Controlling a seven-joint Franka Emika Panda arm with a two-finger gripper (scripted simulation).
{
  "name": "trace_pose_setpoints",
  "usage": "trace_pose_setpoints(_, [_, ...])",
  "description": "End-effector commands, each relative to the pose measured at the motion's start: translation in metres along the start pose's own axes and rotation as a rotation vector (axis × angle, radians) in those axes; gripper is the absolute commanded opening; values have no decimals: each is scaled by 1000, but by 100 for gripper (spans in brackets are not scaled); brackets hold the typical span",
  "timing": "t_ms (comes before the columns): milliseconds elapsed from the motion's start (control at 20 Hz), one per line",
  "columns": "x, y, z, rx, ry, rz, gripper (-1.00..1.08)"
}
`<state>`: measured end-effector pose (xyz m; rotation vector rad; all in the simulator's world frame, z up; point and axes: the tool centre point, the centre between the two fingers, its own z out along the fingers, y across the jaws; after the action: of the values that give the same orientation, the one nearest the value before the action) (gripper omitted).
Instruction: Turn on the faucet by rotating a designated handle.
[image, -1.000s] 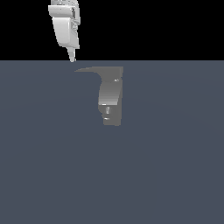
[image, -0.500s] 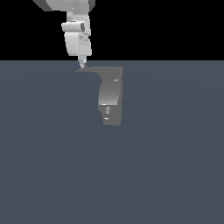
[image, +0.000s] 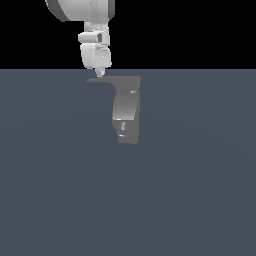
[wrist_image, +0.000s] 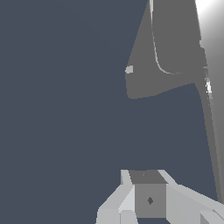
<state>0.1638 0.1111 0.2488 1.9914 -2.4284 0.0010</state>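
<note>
The faucet (image: 126, 116) stands upright on the flat grey floor (image: 190, 200), a little toward the exterior view's left of centre, its blocky base below and its shiny curved body above. From its top the handle (image: 102, 80) reaches sideways toward the exterior view's left, flat and thin, narrowing to a point. It sits at the same angle as it did a second ago, so no turning has begun.

What has changed is the arm. Over the last second the gripper (image: 100, 74) has travelled from well out past the handle's tip toward the faucet, and has dropped lower. Its tip now hangs beside the faucet, over bare floor, with a gap still between them. That reads as the approach still under way, with the sideways push that would rotate the handle not yet started.

In the exterior view the fingers come together to a single narrow point, so the gripper looks clenched with nothing in it. The wrist view shows the gripper's fingers only in part, so I hold that loosely.
</note>
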Motion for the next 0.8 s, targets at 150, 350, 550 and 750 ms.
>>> trace_pose_setpoints(150, [1, -2, 1, 0, -1, 8, -100])
trace_pose_setpoints(350, [1, 2, 1, 0, 0, 8, -100])
trace_pose_setpoints(550, [0, 10, 1, 0, 0, 8, -100])
trace_pose_setpoints(750, [0, 19, 1, 0, 0, 8, -100])
